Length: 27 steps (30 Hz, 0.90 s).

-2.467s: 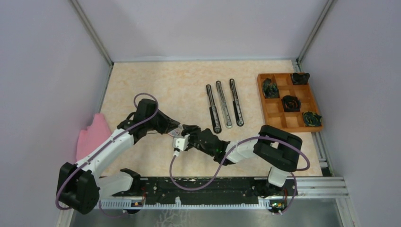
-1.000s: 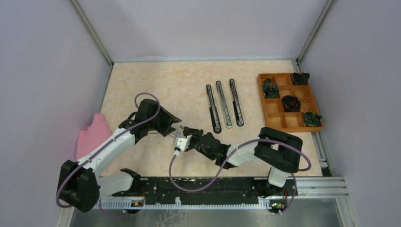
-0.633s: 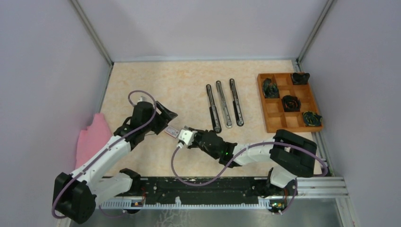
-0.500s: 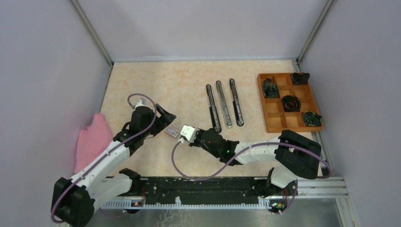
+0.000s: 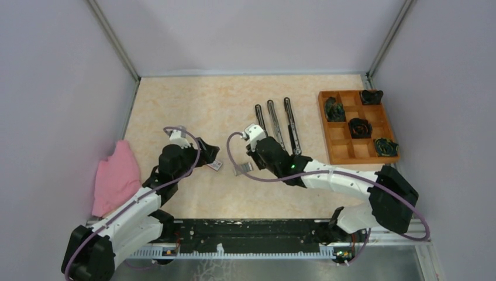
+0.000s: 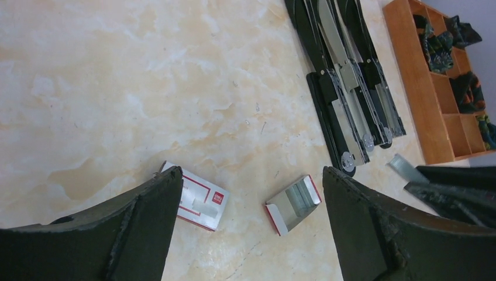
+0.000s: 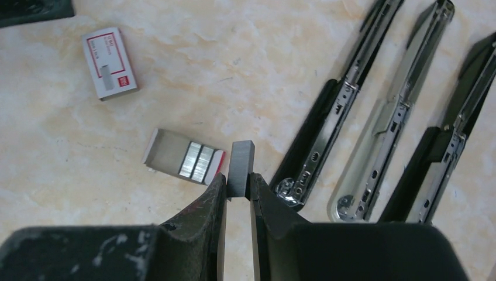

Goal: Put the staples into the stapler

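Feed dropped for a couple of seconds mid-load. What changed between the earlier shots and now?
The left gripper let go of the red-and-white box, opened wide and drew back; the box and inner tray lie on the table. The right gripper, shut on the staples, swung toward the staplers. The staplers, wooden organiser and pink cloth stayed put.

Left hand (image 6: pixel 251 174) wide, right (image 7: pixel 237 181) seemingly pinched
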### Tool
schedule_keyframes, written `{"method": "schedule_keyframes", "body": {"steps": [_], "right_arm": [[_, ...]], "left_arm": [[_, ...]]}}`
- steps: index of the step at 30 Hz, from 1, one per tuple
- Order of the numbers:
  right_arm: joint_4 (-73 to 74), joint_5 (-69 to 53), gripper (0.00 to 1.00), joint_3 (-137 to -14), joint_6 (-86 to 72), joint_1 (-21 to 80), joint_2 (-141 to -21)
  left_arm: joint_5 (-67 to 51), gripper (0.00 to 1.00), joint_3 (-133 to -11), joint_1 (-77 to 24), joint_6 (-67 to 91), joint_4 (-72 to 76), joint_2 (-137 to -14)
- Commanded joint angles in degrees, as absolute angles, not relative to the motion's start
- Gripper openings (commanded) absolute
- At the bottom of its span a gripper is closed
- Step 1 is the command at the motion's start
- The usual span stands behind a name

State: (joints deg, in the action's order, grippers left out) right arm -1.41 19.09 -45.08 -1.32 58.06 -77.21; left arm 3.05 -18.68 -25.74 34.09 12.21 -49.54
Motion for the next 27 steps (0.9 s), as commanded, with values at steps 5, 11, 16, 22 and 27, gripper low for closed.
{"method": "schedule_keyframes", "body": {"steps": [5, 11, 16, 22, 27], "right_arm": [[14.77, 16.08, 0.03, -50.78, -13.48, 49.04, -70.92], [20.94, 15.60, 0.03, -52.32, -14.72, 42.82, -69.41], [24.06, 13.48, 0.03, -52.81, -14.77, 36.25, -68.95], [24.64, 9.32, 0.03, -53.00, -15.82, 29.48, -69.70], [22.50, 6.80, 0.03, -52.73, -16.39, 25.94, -71.83]], "left_arm": [[-2.64, 0.98, -17.58, -25.93, 24.81, 20.40, -50.91], [-3.86, 0.99, -17.32, -25.93, 23.82, 20.25, -51.11], [-4.03, 0.99, -17.31, -25.98, 23.57, 20.21, -51.34], [-4.74, 0.99, -17.40, -25.96, 23.21, 20.29, -51.75], [-5.14, 0.99, -17.73, -25.97, 22.92, 20.18, -52.37]]}}
